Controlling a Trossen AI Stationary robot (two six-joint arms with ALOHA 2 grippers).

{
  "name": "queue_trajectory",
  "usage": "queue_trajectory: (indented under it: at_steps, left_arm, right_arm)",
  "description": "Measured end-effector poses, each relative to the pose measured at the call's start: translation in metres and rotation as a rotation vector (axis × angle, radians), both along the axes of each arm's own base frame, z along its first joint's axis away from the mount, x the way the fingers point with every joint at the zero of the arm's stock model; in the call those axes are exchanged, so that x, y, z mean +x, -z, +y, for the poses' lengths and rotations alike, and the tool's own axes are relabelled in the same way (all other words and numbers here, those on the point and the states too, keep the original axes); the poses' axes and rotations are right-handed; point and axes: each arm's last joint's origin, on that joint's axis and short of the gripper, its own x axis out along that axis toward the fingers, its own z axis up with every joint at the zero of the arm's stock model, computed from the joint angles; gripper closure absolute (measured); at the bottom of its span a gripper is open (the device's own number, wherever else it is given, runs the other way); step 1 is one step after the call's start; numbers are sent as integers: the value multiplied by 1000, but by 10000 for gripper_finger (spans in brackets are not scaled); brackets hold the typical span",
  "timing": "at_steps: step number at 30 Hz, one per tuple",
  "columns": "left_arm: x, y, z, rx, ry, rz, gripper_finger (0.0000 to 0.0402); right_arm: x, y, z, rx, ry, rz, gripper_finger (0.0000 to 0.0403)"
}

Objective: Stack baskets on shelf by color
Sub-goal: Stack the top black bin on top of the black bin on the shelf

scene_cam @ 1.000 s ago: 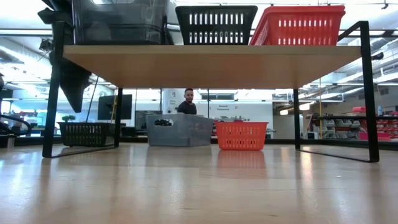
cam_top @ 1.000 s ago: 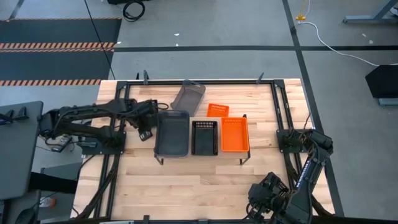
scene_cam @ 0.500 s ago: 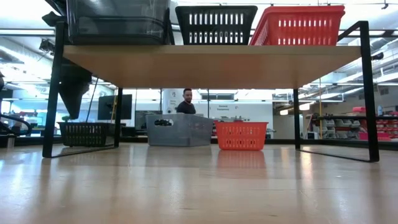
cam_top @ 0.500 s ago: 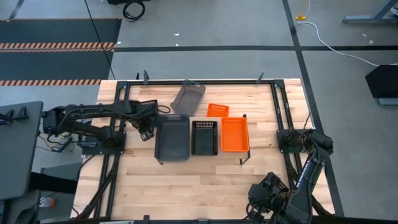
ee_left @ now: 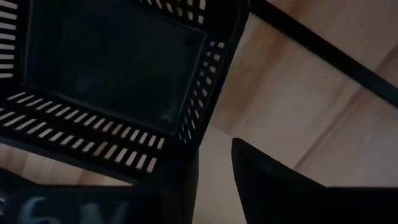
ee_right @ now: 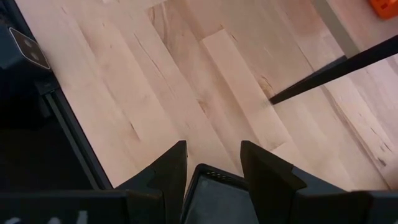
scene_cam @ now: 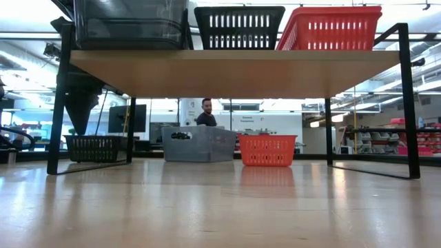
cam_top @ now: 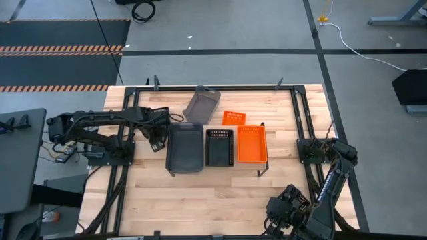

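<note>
Beside the low light-wood shelf, left gripper part open, empty, over the small black perforated plastic basket on the table: I'd straddle one rim wall, lift level, and nest it onto the shelf's black basket; right gripper parked, open, empty.

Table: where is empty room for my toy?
Bare table in front of the shelf is free. Behind the shelf, a grey basket and a small orange basket crowd it; the left gripper sits by its left end.
</note>
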Motion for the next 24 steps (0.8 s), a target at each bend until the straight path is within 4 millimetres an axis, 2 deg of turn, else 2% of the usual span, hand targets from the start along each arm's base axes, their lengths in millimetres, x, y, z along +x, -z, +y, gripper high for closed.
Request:
queue_trajectory:
  at_steps: [9,16,24]
  left_arm:
    - [2,3,2,10,-15,17,298]
    - [8,12,4,-2,-28,48,298]
    - [18,12,8,54,35,-40,298]
  right_arm:
    - [0,0,0,-1,0,0,245]
    - [0,0,-1,-3,1,1,245]
    - [1,0,-1,-7,-4,3,245]
